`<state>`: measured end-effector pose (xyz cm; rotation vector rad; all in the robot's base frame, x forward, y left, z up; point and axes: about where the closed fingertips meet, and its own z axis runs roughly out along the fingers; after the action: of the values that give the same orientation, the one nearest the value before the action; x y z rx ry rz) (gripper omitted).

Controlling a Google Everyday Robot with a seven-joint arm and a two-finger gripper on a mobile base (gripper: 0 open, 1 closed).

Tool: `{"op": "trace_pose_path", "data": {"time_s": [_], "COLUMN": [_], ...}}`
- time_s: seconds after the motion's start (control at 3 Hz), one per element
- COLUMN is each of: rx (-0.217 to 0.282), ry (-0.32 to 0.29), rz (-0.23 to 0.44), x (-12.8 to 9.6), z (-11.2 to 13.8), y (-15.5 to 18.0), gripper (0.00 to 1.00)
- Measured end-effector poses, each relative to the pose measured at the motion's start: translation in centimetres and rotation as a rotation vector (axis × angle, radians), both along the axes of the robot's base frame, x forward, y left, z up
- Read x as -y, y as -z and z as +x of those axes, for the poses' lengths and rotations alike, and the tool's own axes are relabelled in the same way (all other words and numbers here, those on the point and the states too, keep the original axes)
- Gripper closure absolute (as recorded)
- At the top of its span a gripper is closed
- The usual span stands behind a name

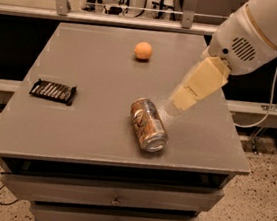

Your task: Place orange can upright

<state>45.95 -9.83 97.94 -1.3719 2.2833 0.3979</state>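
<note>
The orange can [148, 124] lies on its side on the grey table [97, 77], near the front edge, right of centre, with one silver end facing the front. It is orange-gold with white patches. My gripper [182, 101] hangs from the white arm that reaches in from the upper right. Its cream-coloured tip is well above the table, a short way up and to the right of the can, apart from it. It holds nothing that I can see.
A small round orange ball [143, 50] sits at the back middle of the table. A dark snack bar in a wrapper [53, 91] lies at the left. Drawers [115, 199] are below the table's front edge. A rail [114, 20] runs behind the table.
</note>
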Motion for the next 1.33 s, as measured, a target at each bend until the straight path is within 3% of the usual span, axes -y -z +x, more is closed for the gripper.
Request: {"op": "trace_pose_path", "data": {"time_s": [0.33,0.67,1.0,1.33], "rx": [-0.041,-0.053,-0.061,-0.089], "ry": [0.081,0.146,0.231,0.329], "rz": [0.037,-0.028,-0.189,-0.281], "x": [-4.3,-8.3,-9.7,-7.7], "z": [0.9,1.6,2.8,4.9], "y": [1.1,3.8,8.6,12.2], "gripper": [0.00,0.00,0.00,0.00]}}
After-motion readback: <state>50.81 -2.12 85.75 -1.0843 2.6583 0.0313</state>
